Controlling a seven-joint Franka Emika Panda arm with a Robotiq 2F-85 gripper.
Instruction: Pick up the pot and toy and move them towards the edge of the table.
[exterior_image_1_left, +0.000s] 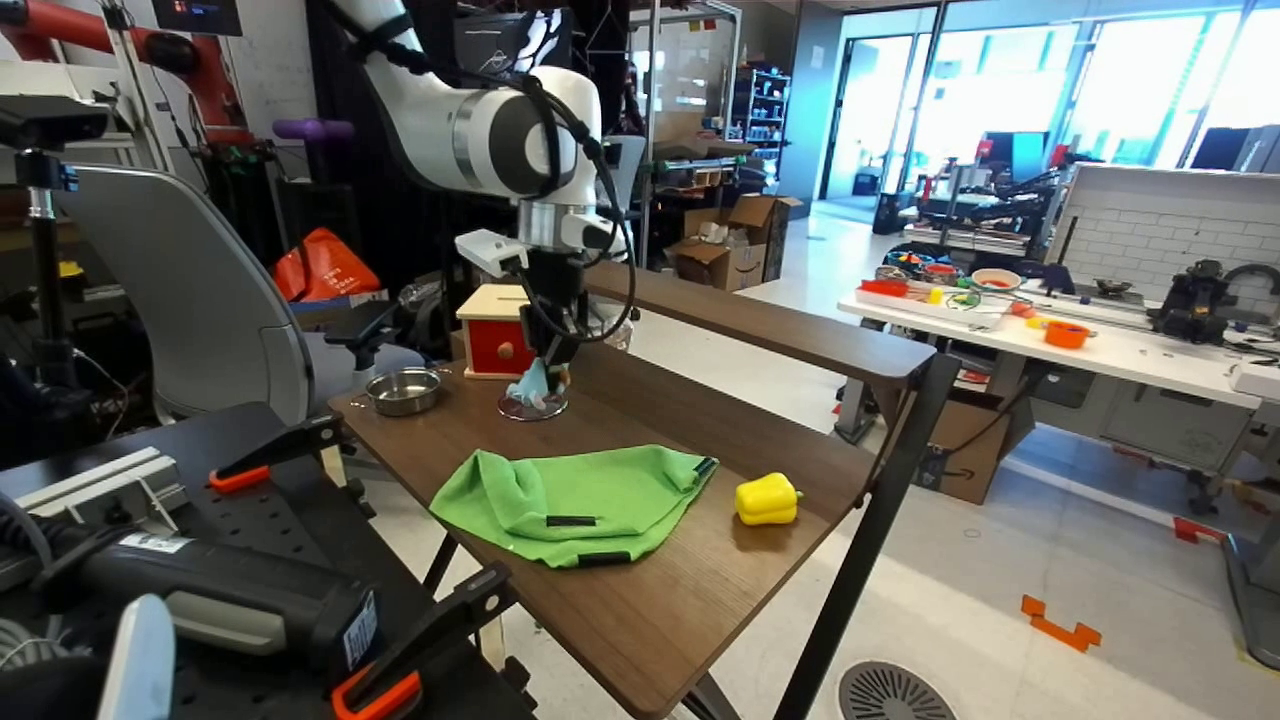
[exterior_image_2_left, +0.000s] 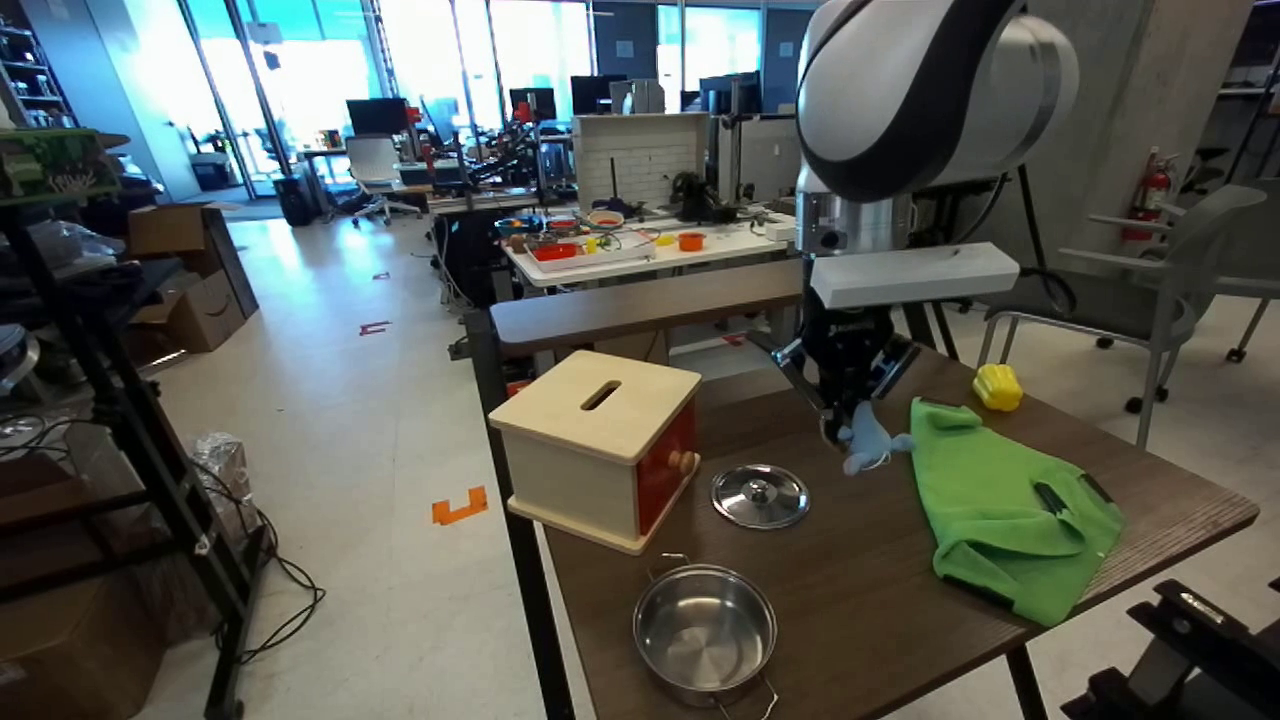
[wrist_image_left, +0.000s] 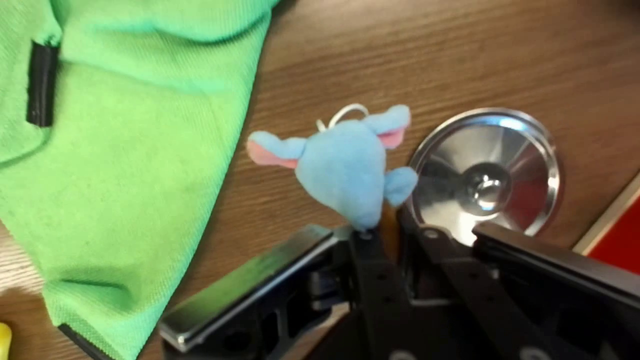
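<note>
Your black gripper (wrist_image_left: 392, 232) holds the small blue cloth toy (wrist_image_left: 345, 170) in a narrow pinch, likely for the carrying step. In an exterior view, the toy seems to hang over the brown wooden table (exterior_image_2_left: 830, 600), far and right of the round silver metal pot (exterior_image_2_left: 705, 632). Next, bring it to the edge and lower it gently. The pot looks empty, its shiny metal lid (exterior_image_2_left: 760, 497) off.

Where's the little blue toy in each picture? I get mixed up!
In an exterior view: blue toy a bit left of the middle, green cloth below it.
In an exterior view: blue toy right of the middle, green cloth to its right.
In the wrist view: blue toy near the middle, green cloth to its left.
Shared landmark: the green cloth.
</note>
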